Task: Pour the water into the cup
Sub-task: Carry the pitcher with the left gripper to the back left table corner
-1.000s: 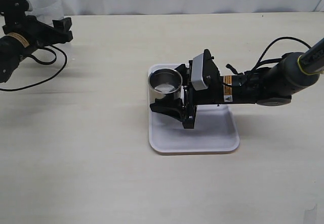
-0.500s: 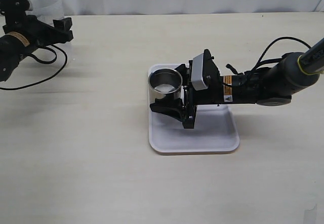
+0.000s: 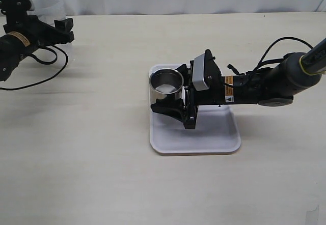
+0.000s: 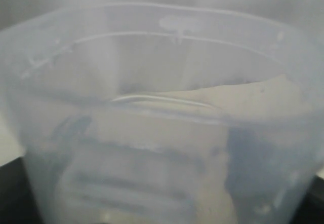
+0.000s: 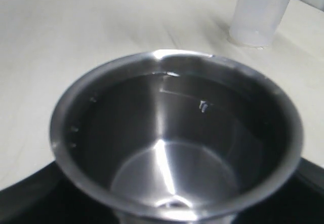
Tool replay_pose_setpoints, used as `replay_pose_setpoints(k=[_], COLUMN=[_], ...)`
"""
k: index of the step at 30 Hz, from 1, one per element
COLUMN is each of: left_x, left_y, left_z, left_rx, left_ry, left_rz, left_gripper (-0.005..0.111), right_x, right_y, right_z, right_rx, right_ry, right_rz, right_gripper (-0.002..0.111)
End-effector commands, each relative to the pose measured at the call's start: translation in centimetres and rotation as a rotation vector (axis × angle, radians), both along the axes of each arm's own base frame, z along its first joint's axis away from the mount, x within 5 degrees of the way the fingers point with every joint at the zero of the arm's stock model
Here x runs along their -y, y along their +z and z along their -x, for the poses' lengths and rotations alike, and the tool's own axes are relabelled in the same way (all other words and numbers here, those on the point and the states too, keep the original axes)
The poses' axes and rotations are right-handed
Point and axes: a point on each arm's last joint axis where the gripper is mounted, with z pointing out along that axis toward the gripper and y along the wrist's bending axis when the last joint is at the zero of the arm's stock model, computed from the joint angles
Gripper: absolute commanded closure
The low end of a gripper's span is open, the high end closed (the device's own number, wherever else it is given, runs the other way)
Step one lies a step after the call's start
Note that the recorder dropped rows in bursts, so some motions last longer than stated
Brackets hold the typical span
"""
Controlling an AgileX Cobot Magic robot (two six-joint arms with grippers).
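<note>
Stillness over the last second: nothing moved. On the pale wooden table (image 3: 102, 174), at ten o'clock, the left gripper (image 3: 65, 29) seems to clasp the upright translucent plastic beaker (image 3: 47, 5). At eleven o'clock on the white rectangular plastic tray (image 3: 204, 141), the right gripper (image 3: 165, 96) clasps the short shiny steel cup (image 3: 165, 77), which already holds clear water (image 3: 165, 88). Pouring looks finished.

We located the tray (image 3: 209, 138) near the centre of the table (image 3: 102, 159). The cup (image 3: 166, 84) stood on its far-left corner, between the jaws of the right gripper (image 3: 168, 104). The measuring beaker (image 3: 47, 5) stood far left, behind the left gripper (image 3: 62, 27).
</note>
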Motion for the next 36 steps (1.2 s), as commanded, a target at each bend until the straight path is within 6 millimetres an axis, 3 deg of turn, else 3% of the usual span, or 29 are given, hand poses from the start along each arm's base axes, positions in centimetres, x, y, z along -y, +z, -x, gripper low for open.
replay_pose_setpoints(k=[1,5,16,24,31,36], left_x=[-0.2,-0.2,-0.3,-0.4,-0.4,-0.4], left_y=[-0.7,-0.7,-0.8,-1.0,-1.1,-0.6], left_z=[0.3,0.3,0.2,0.3,0.4,2.7], left_rx=[-0.073,-0.073,-0.081,-0.108,-0.124,-0.02], left_ry=[0.01,0.012,0.028,0.032,0.035,0.04], left_rz=[-0.027,-0.026,-0.017,-0.025,-0.03,-0.009], left_gripper=[0.06,0.039,0.037,0.008,0.008,0.008], right_x=[-0.1,-0.1,-0.1,-0.1,-0.2,-0.2], right_y=[0.6,0.6,0.6,0.6,0.6,0.6], right_z=[0.0,0.0,0.0,0.0,0.0,0.0], right_rx=[0.011,0.011,0.011,0.011,0.011,0.011], right_ry=[0.002,0.002,0.002,0.002,0.004,0.004], right_rz=[-0.039,-0.039,-0.039,-0.039,-0.039,-0.039], right_gripper=[0.104,0.104,0.104,0.104,0.104,0.104])
